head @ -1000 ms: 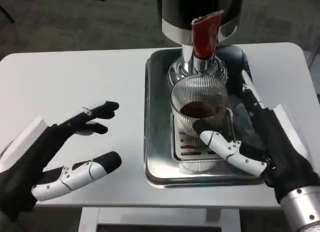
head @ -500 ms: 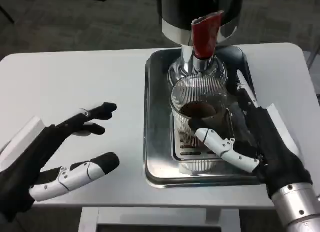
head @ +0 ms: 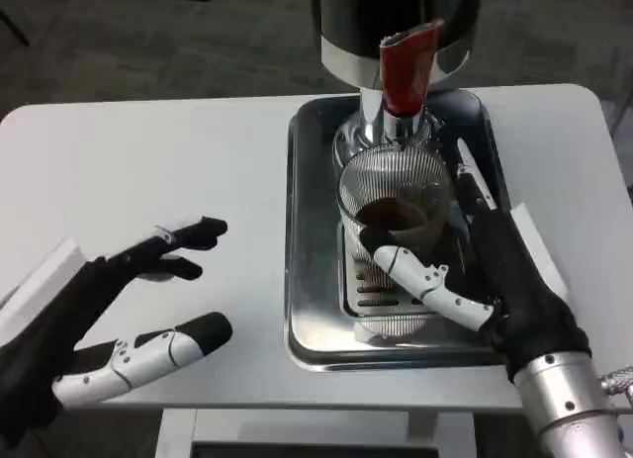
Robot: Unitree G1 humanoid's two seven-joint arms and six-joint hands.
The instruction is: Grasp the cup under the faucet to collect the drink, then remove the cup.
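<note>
Cup (head: 396, 216), a ribbed clear glass with brown drink in its bottom, stands upright on the slotted grate (head: 371, 295) inside the steel tray (head: 312, 280), directly below the faucet (head: 396, 132) with its red lever (head: 406, 67). The dispenser (head: 396, 23), dark with a chrome band, rises at the tray's far end.

Right hand (head: 485, 270) reaches in from the lower right and is around the cup: one white finger with a black tip (head: 420, 275) lies across the cup's near side low down, while other fingers (head: 473, 181) run up along its right side. It is open around the glass, not closed on it.

Left hand (head: 109, 310) hovers over the white table (head: 148, 171) on the near left, well apart from the tray. Its fingers are spread apart and hold nothing; the upper ones point right toward the tray, and a lower one extends near the table's front edge.
</note>
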